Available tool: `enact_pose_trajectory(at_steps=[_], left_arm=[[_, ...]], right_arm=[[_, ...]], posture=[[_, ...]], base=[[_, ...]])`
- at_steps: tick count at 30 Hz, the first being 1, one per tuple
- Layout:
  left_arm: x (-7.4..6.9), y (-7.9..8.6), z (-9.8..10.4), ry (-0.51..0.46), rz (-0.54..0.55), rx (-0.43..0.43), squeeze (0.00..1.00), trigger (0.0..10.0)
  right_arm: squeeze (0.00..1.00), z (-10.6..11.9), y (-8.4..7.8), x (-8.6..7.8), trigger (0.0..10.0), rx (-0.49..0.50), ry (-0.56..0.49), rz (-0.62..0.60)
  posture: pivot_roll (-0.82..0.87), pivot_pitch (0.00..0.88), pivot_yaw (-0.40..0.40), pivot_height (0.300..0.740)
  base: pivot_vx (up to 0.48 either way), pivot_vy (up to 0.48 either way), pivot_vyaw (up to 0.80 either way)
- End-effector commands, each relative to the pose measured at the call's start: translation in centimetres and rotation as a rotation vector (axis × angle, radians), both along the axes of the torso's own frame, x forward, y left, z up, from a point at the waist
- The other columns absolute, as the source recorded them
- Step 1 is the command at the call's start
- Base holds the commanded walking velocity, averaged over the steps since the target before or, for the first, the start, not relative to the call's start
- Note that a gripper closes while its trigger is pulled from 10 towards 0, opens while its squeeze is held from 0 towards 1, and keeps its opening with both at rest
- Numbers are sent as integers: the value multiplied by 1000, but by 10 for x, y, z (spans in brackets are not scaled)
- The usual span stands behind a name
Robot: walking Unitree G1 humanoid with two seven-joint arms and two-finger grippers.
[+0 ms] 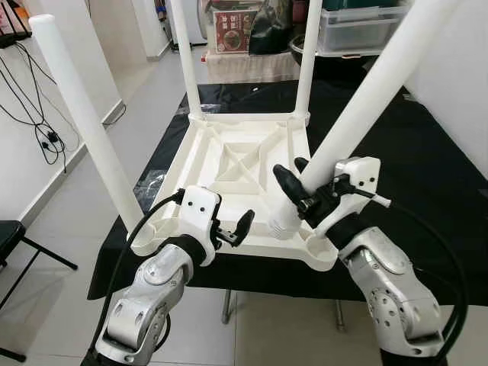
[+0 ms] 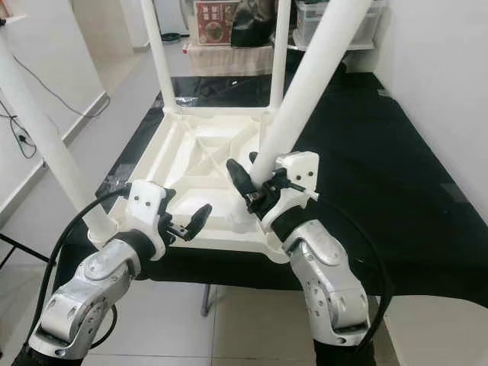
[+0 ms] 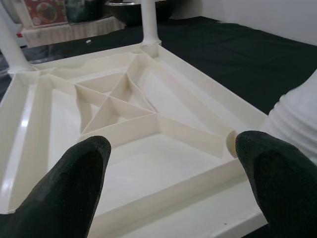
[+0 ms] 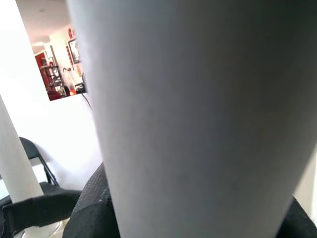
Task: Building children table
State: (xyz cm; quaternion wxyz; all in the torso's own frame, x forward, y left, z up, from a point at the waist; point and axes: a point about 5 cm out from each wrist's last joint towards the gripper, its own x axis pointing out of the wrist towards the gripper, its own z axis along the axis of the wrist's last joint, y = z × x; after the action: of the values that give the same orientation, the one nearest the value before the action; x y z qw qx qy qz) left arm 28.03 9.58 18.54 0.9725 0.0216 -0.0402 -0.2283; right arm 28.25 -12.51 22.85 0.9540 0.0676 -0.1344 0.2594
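Note:
A white plastic children's tabletop lies upside down on a black-covered table. Two legs stand upright in its far corners, and a third leg rises from the near left corner. My right gripper is shut on the fourth white leg, which leans to the right with its lower end held above the tabletop beside the near right corner socket. My left gripper is open at the tabletop's near edge, holding nothing; its black fingertips frame the ribbed underside.
The black cloth covers the table out to the right. A white wall stands close on the right. Boxes and a clear bin sit behind the table. Cables hang on the left wall, and a black chair stands lower left.

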Motion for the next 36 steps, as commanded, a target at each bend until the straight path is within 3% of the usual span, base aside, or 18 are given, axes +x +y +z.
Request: enact_pose_trajectory(at_steps=[1, 12, 27, 36], left_arm=[[3, 3, -5, 6, 46, 15, 0, 10000], [2, 4, -12, 23, 86, 15, 0, 10000], [6, 2, -4, -24, 97, -3, 0, 10000], [7, 9, -5, -33, 119, -39, 0, 10000]], right_arm=[[0, 3, 6, 3, 10000, -17, -30, 14], [0, -1, 9, 6, 10000, -32, -18, 5], [0, -1, 9, 11, 10000, -51, -17, -6], [0, -1, 9, 11, 10000, -70, -21, -5]], posture=[[-100, 36, 35, 740], [-90, 52, 32, 740], [-83, 63, 18, 740], [-89, 65, 18, 740]], base=[[0, 0, 0], [0, 0, 0], [0, 0, 0], [0, 0, 0]])
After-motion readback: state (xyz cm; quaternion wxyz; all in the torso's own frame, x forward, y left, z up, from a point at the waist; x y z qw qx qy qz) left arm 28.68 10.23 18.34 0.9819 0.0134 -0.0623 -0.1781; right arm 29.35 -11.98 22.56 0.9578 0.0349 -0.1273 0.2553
